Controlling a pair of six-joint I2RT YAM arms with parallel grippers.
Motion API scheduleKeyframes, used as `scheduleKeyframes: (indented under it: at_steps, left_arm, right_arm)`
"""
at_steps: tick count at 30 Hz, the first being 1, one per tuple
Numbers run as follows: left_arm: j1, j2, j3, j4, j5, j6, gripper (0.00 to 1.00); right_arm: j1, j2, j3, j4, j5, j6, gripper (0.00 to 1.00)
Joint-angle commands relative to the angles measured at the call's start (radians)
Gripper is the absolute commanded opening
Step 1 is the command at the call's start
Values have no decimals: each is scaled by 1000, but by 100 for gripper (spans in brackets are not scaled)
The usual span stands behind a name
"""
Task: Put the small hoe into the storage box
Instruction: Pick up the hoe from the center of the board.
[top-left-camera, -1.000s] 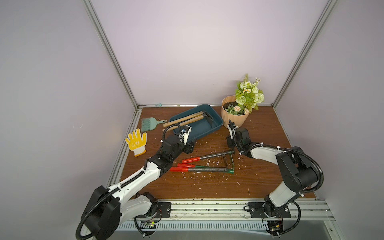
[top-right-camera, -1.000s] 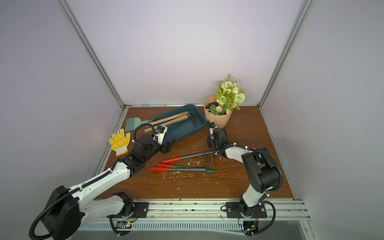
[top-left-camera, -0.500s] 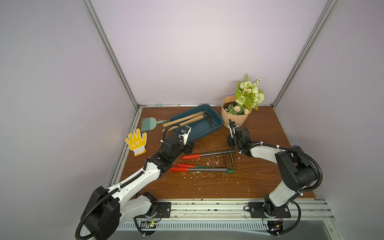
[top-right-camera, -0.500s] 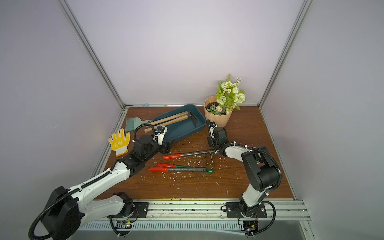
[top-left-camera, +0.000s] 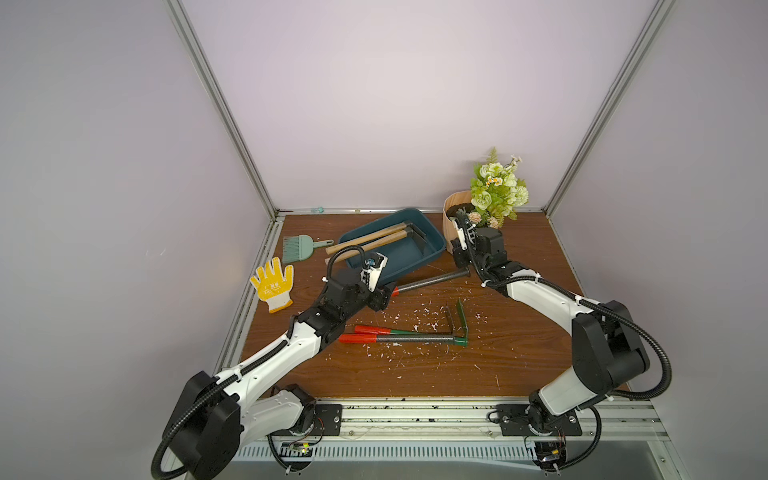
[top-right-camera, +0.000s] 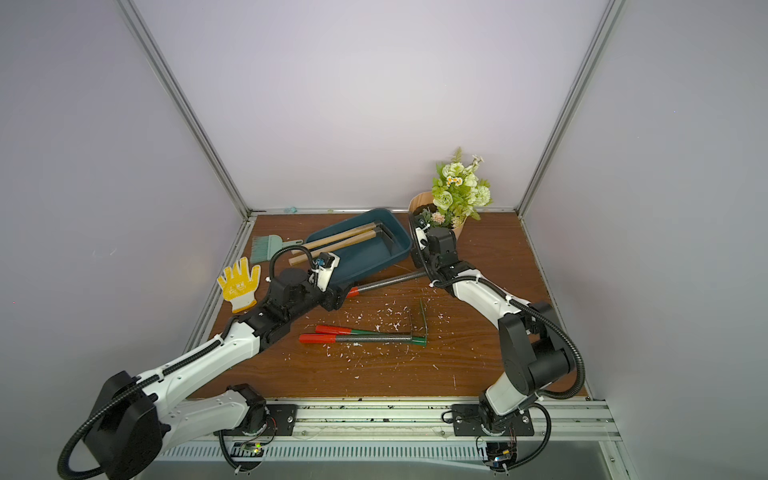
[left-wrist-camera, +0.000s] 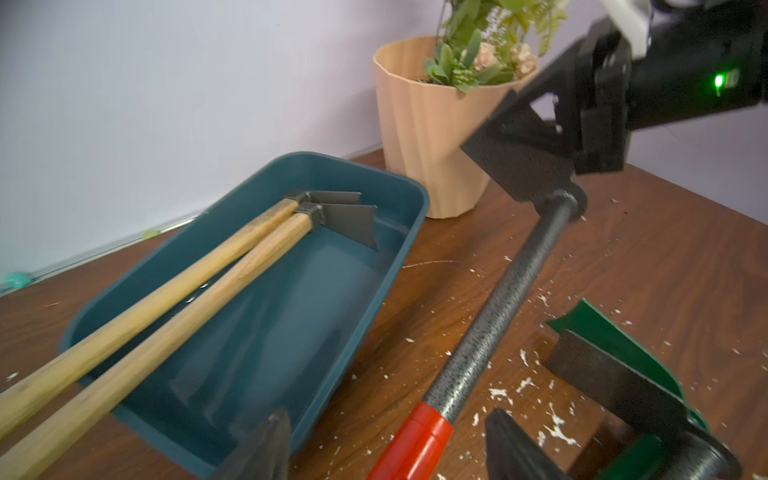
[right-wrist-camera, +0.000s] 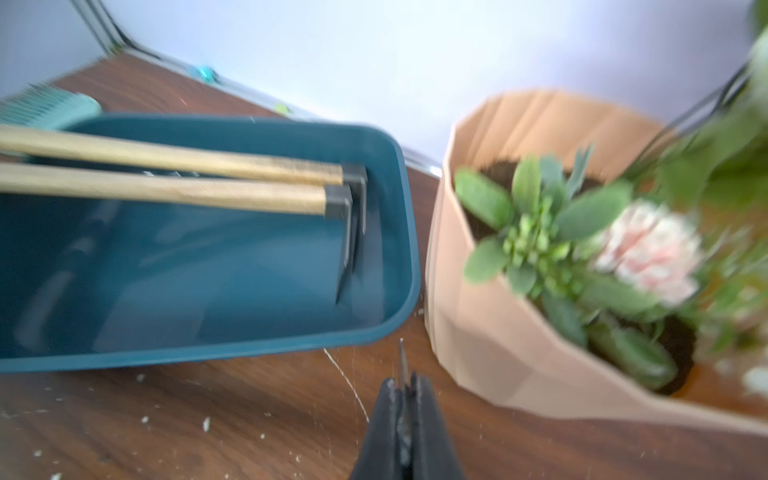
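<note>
The small hoe (top-left-camera: 432, 280) has a dark speckled shaft (left-wrist-camera: 498, 307) and a red grip (left-wrist-camera: 415, 440). It lies slanted just in front of the storage box (top-left-camera: 405, 259), a dark teal tray. My right gripper (right-wrist-camera: 403, 386) is shut on the hoe's thin blade (left-wrist-camera: 519, 166), holding that end above the table beside the box's right corner (right-wrist-camera: 409, 232). My left gripper (left-wrist-camera: 388, 440) is open, its fingers (left-wrist-camera: 270, 436) standing either side of the red grip without touching it. Both top views show the two grippers at opposite ends of the hoe (top-right-camera: 390, 281).
Two wooden-handled hoes (top-left-camera: 370, 241) lie in the box. A peach flowerpot (top-left-camera: 451, 220) with flowers stands right beside my right gripper. Two more red-gripped tools (top-left-camera: 399, 338) lie nearer the front among white flecks. A green brush (top-left-camera: 297, 247) and a yellow glove (top-left-camera: 272, 282) lie at the left.
My right gripper has shut on the hoe's blade and the hoe has shifted back toward the box. The left arm has barely moved.
</note>
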Motion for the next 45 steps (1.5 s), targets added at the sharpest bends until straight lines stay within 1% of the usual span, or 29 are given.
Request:
scheduleKeyframes:
  at_steps: [1,4,7,14,22,27,30,31,32,34,40,42,43,45]
  left_arm:
    - [6,27,68,-64,140,14,73]
    - [6,35,78,-69,179,25,73]
    - [6,50,94,-91,203,39,73]
    - [2,123,153,-144,321,75,73]
    - [-5,189,193,-187,453,121,72]
    - [-9,195,202,-196,456,132,71]
    - [-9,200,207,-198,449,136,68]
    - [-9,201,207,-197,447,136,65]
    - [-9,203,208,-196,444,135,61]
    - [-9,207,208,-194,438,132,47]
    - [-9,228,212,-211,442,129,20]
    - [-9,225,215,-213,440,129,6]
    - [-9,222,214,-212,435,128,1]
    - [-9,210,214,-208,407,118,0]
  right_arm:
    - [0,-59,62,38,-107,-68,0]
    - [4,-74,80,34,-201,-119,0]
    - [21,-87,104,19,-237,-155,0]
    - [61,-111,152,8,-239,-212,0]
    - [77,-121,194,11,-239,-239,0]
    - [86,-141,191,20,-250,-246,0]
    - [95,-161,184,27,-256,-249,0]
    - [98,-165,182,28,-254,-251,0]
    - [103,-169,180,28,-251,-253,0]
    - [109,-176,172,28,-251,-255,0]
    - [130,-183,143,37,-241,-253,0]
    - [134,-184,133,46,-229,-247,0]
    - [135,-185,128,49,-227,-246,0]
    - [135,-187,123,52,-221,-240,0]
